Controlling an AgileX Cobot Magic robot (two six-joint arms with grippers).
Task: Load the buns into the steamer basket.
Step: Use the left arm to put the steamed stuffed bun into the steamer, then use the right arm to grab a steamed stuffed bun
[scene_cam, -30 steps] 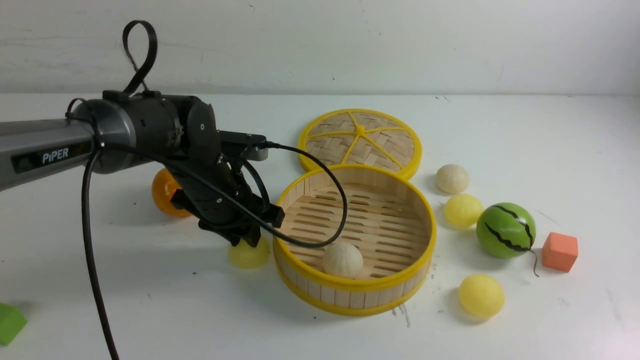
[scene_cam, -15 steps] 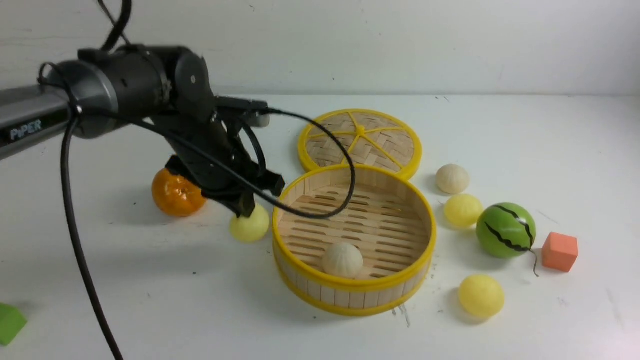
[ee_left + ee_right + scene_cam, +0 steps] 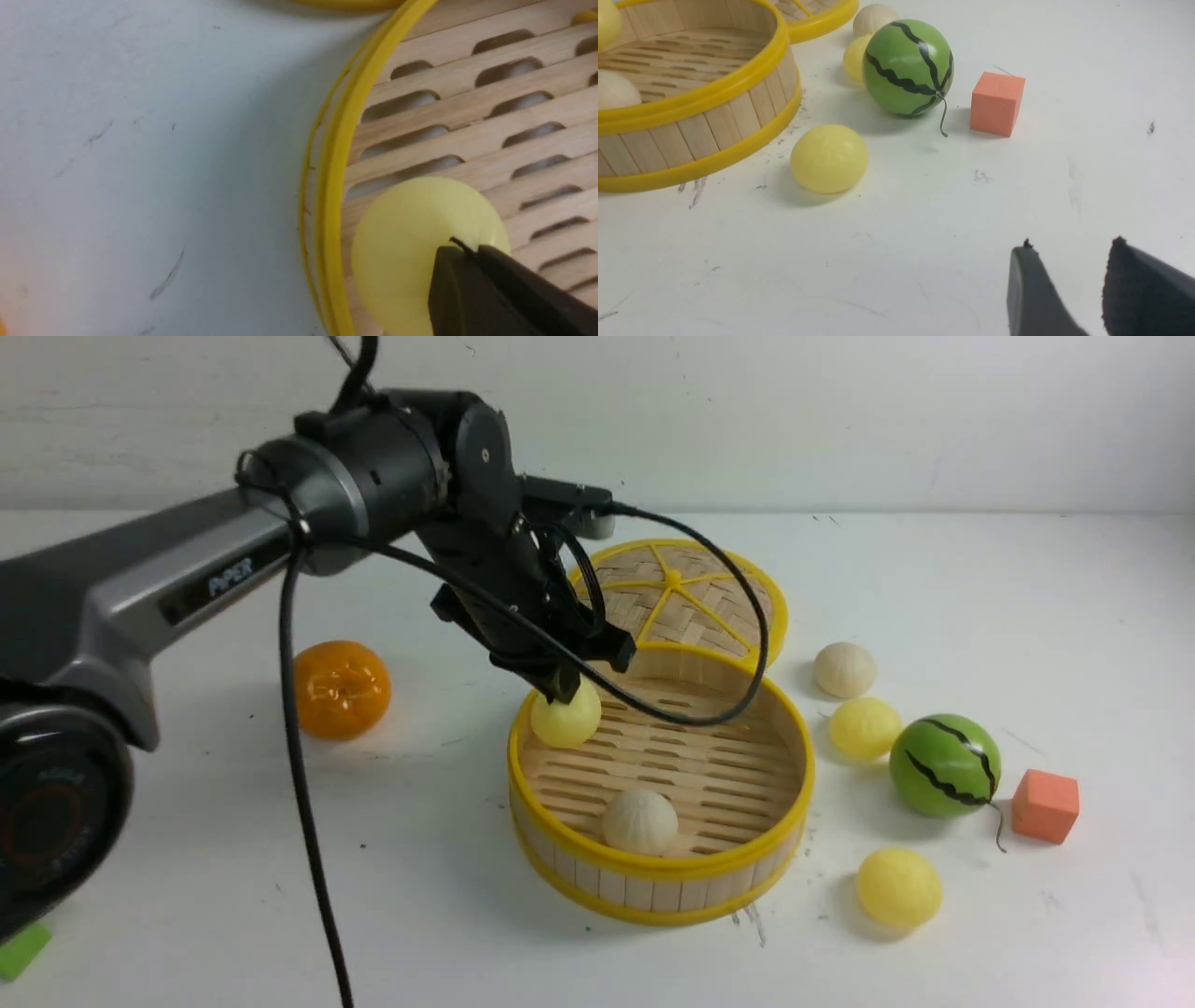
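1. The steamer basket (image 3: 658, 894) sat directly beneath the left pincer (image 3: 566, 689). A second earlier that pincer was low at the table outside the basket's wall. It had since risen and crossed the yellow rim.
2. The woven lid (image 3: 709, 607) lay flat just beyond the pincer, apart from it.
3. The watermelon ball (image 3: 944, 765) stood well off to the pincer's right, past the basket. It is no bun, so I judged it should stay put.
4. The tangerine (image 3: 342, 689) rested well off to the pincer's left. It had been half hidden behind the wrist a second before and had not moved.
5. The held yellow bun (image 3: 566, 721) hung pinched under the left pincer's closed tips, at about rim height just inside the rim. A second earlier it lay on the table with the jaws only partly closed over it. The grasp and lift looked done, leaving only the release.
6. A pleated off-white bun (image 3: 639, 821) lay on the slats below the pincer, nearer the camera.
7. Three more buns waited on the table far to the pincer's right: another off-white bun (image 3: 844, 669), a yellow bun (image 3: 864, 728) and a nearer yellow bun (image 3: 898, 887).
8. The right pincer (image 3: 1071, 243) stood jaws apart and empty over bare table.
9. The orange cube (image 3: 1045, 805) sat farthest right, just beyond the watermelon ball.
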